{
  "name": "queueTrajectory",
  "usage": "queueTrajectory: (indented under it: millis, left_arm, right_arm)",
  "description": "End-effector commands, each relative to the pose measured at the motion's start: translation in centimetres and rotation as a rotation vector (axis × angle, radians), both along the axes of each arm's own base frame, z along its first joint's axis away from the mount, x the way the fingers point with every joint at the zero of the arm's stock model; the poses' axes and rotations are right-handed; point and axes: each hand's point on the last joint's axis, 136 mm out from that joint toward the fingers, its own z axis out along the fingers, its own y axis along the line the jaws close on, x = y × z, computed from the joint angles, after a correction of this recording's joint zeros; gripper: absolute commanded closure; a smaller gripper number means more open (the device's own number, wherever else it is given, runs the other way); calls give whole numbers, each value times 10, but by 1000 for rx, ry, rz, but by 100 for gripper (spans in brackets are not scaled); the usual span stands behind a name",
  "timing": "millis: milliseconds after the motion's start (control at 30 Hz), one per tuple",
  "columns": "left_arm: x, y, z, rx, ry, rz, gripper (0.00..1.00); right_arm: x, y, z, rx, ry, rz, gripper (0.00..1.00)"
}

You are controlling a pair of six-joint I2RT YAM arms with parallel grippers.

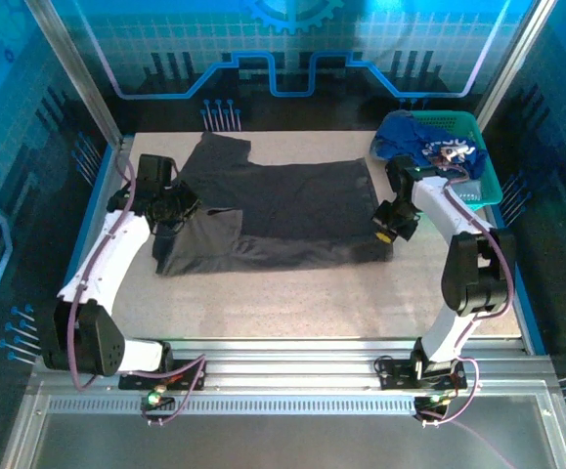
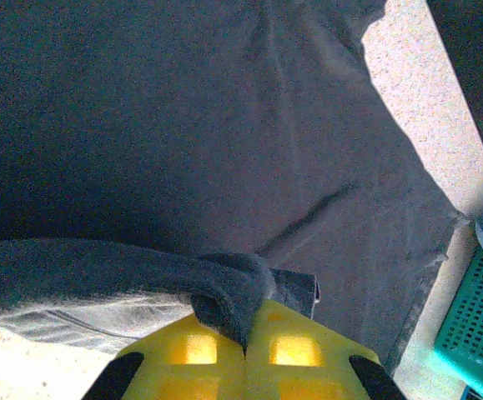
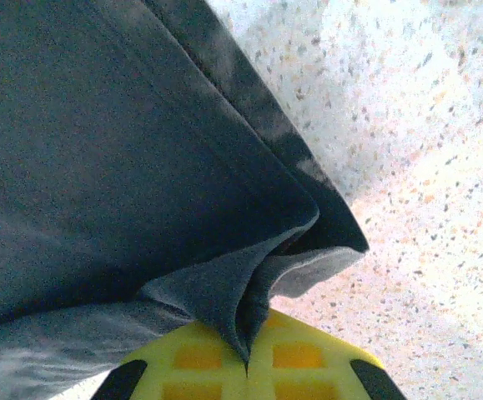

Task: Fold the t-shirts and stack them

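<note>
**Both grippers clamped on the charcoal shirt, one at each side**

From the overhead camera I see the speckled table taking up the middle of the frame. About a third of it is covered by the charcoal-grey t-shirt, which lies spread out. One sleeve points toward the upper left, and the left portion is doubled over into a lighter flap at the lower left.

At the upper right, the teal mesh basket stands at the table's edge, apart from the charcoal shirt. A royal-blue t-shirt is bunched inside it and spills over its left rim.

The left gripper sits at the left edge of the charcoal shirt. On its wrist camera, the left gripper has its jaws shut tight together at bottom centre. A rolled fold of the charcoal cloth is pinched between them, and the basket shows at the lower right.

The right gripper is at the shirt's right edge, near its lower corner. On its wrist camera, the right gripper is also fully closed. It is nipping a peaked fold of the shirt, with the hem corner lifted off the table just above the jaws.
</note>
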Motion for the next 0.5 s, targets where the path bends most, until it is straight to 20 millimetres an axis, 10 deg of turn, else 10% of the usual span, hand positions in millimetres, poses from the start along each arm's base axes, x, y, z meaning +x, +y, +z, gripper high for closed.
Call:
queueTrajectory:
  millis: [0,467]
  left_arm:
    - [15,5,19,18,-68,-40,100]
    - [47,22,8,46,-73,-49,100]
  right_arm:
    - [8,-12,4,-43,11,-35,100]
    - [43,-11,-8,-50,-5,-12,100]
